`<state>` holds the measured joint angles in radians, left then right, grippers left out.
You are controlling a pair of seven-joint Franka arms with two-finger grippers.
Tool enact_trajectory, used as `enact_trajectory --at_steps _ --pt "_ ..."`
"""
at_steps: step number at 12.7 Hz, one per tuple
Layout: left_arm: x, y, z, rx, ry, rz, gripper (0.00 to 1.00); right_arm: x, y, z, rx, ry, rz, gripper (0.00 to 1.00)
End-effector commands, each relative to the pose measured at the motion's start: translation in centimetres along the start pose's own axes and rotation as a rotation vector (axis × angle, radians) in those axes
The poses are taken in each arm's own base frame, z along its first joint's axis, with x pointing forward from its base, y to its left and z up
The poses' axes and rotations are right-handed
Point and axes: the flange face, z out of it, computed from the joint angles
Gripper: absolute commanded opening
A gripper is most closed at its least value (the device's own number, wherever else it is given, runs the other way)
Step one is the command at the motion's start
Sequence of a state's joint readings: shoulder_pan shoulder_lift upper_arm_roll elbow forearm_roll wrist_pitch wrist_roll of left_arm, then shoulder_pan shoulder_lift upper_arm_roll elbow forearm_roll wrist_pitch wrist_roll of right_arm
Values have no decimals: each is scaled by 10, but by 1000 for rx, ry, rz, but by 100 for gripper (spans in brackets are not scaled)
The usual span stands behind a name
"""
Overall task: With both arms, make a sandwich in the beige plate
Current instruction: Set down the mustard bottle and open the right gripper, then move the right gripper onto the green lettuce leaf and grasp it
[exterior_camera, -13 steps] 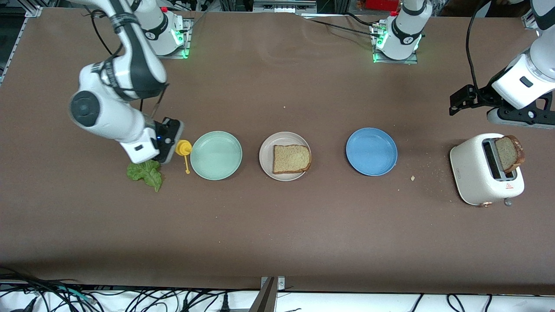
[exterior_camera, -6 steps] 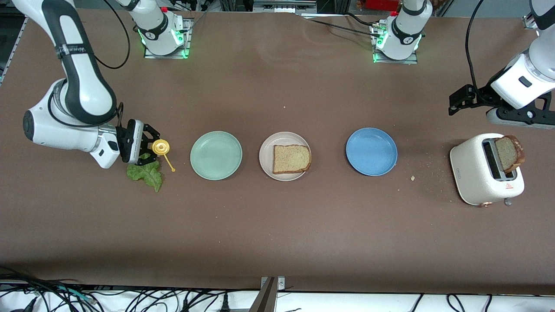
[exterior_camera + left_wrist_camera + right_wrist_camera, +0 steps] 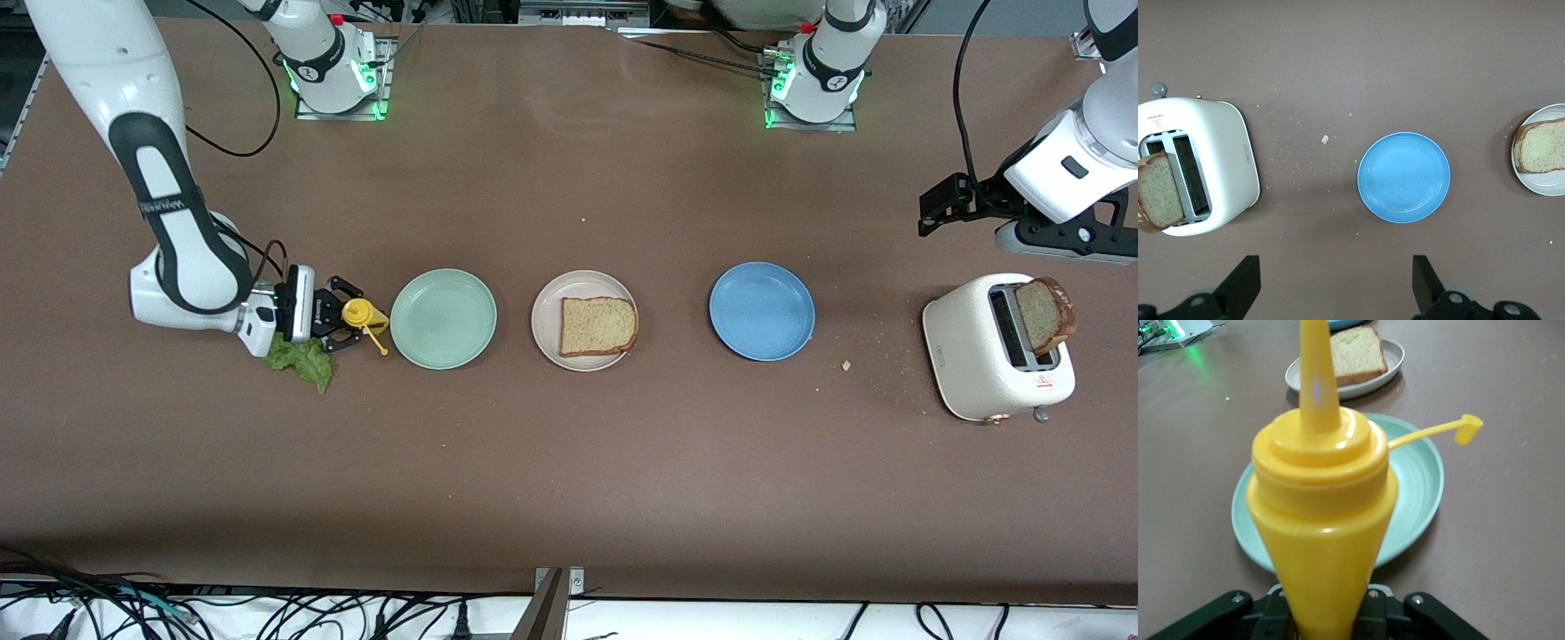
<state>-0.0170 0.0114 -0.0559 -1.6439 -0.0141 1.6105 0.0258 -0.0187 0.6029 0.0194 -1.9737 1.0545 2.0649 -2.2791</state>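
Beige plate: the beige plate [image 3: 544, 322] is seen at the middle of the row on the counter [image 3: 569, 462], between the mint green plate [image 3: 443, 318] and the blue plate [image 3: 762, 310].
Bread on plate: one bread slice [image 3: 598, 325] is laid flat in the beige plate, toward the blue plate's side; only this first layer of the sandwich is in place.
Lettuce: the lettuce leaf [image 3: 302, 360] is lying on the counter near the right arm's end, just beside the mint green plate. It is judged light, limp and easily torn, best pinched at a thick ruffled edge.
Second slice: a toasted slice [image 3: 1045, 315] is standing up out of the toaster [image 3: 987, 356] at the left arm's end. It is judged stiff but crumbly, best taken by its exposed upper edge.
Right end effector: the right end effector [image 3: 342, 313] is closed around a yellow squeeze bottle [image 3: 360, 312], held over the counter between lettuce and mint green plate, cap hanging loose.
Left end effector: the left end effector [image 3: 1335, 283] is held wide open and empty over the counter beside the toaster, waiting.
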Motion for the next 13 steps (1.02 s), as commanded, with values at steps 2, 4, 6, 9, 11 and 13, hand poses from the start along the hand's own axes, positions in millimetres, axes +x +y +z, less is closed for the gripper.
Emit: enact_trajectory --at_steps 2,4,6,9,11,13 --pt "-1 2 -3 -4 0 22 100 -6 1 -6 -13 43 -34 0" --pt "-1 2 -3 -4 0 22 100 -17 1 -7 -15 43 -25 0" --pt "-1 2 -3 -4 0 22 100 -22 2 -11 -19 35 -21 0" --pt "-1 2 -3 -4 0 22 100 -26 6 -22 -38 26 -22 99" --pt "-1 2 -4 -4 2 22 100 -24 13 -32 -54 15 -37 100" --pt "-1 2 -4 -4 2 22 100 -23 17 -36 -64 12 -35 100"
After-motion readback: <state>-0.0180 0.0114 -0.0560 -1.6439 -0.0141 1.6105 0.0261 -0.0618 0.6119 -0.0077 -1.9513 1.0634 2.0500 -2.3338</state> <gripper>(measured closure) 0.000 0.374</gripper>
